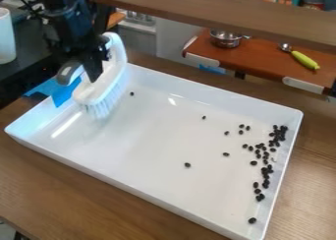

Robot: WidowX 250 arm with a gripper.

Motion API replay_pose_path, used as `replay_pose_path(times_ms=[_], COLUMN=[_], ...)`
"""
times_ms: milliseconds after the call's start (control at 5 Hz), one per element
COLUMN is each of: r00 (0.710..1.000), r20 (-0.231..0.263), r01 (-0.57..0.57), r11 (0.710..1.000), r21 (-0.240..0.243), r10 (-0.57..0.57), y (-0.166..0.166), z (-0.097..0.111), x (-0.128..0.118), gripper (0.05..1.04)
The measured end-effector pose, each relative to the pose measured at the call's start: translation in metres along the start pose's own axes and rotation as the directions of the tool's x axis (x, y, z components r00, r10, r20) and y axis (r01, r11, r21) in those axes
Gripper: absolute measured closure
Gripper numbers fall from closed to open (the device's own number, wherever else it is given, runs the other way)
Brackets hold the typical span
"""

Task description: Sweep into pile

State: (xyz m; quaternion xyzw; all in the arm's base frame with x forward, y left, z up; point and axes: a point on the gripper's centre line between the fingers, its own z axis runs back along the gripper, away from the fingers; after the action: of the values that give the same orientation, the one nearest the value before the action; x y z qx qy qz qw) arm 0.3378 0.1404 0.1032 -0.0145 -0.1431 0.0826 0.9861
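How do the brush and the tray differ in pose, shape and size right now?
The brush is held by the tool, while the tray lies flat on the wooden surface. The brush is narrow, with bristles pointing down; the tray is broad and rectangular, with raised walls. The tray is also clearly larger than the brush. Both are mainly white.

brush [98, 92] at left over tray [216, 97], beans [253, 163] mostly toward tray's right side, pan [226, 39] on shelf [259, 57] behind
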Motion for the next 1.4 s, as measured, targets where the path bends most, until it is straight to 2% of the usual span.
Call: replay_pose_path(times_ms=[200, 600, 1000, 1400], r00=[0.999, 0.995, 0.99, 0.989], r20=[-0.034, -0.101, -0.124, -0.118], r01=[-0.028, 0.025, 0.082, 0.11], r11=[0.998, 0.992, 0.988, 0.984], r21=[0.05, 0.123, 0.127, 0.138], r10=[0.029, -0.013, -0.067, -0.094], y=[0.01, -0.007, -0.055, -0.112], z=[-0.013, -0.027, -0.033, -0.042], x=[0.001, 0.002, 0.002, -0.005], gripper=[0.587, 0.587, 0.587, 0.587])
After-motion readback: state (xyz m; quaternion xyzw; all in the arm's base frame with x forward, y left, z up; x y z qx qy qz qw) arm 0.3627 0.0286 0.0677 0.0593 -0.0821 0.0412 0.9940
